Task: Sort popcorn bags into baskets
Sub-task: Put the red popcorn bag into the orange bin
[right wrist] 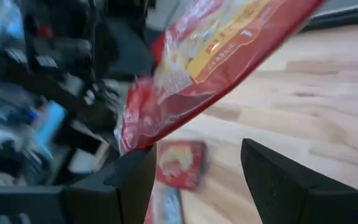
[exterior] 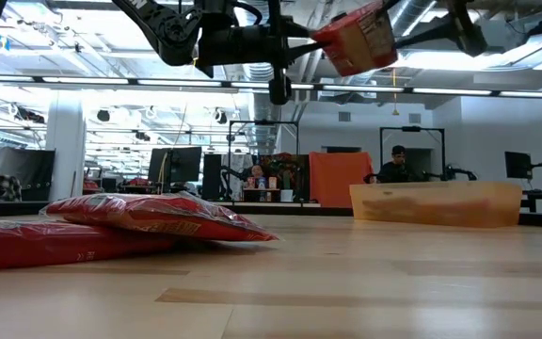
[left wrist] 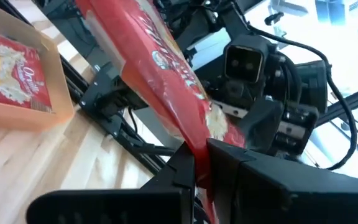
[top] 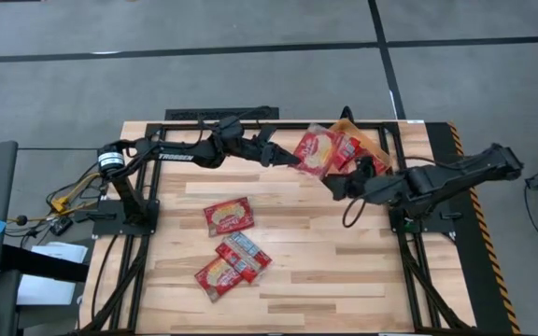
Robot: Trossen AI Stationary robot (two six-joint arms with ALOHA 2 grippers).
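Note:
My left gripper [top: 283,157] reaches from the table's left and is shut on a red popcorn bag [top: 314,149] that it holds in the air beside the orange basket [top: 378,147]. The basket stands near the table's far right corner with a bag [left wrist: 11,68] lying flat in it. My right gripper [top: 332,187] is open just near of the held bag. In the right wrist view its fingers stand apart below the bag [right wrist: 216,50]. Three more bags [top: 227,215] [top: 244,250] [top: 215,276] lie flat on the table's middle and near left. My left gripper [left wrist: 197,160] pinches the held bag by its left end [left wrist: 194,140] between the two fingers. The fingers come level from the table's left. The bag is lifted clear, and it sticks out past the fingers toward the basket, tilted [exterior: 356,38].
The black frame rails [top: 250,117] run along the table's far edge and down both sides by the arm bases. Bare wood lies in the near right part of the table [top: 344,271]. A person [exterior: 398,165] sits in the room far behind the basket.

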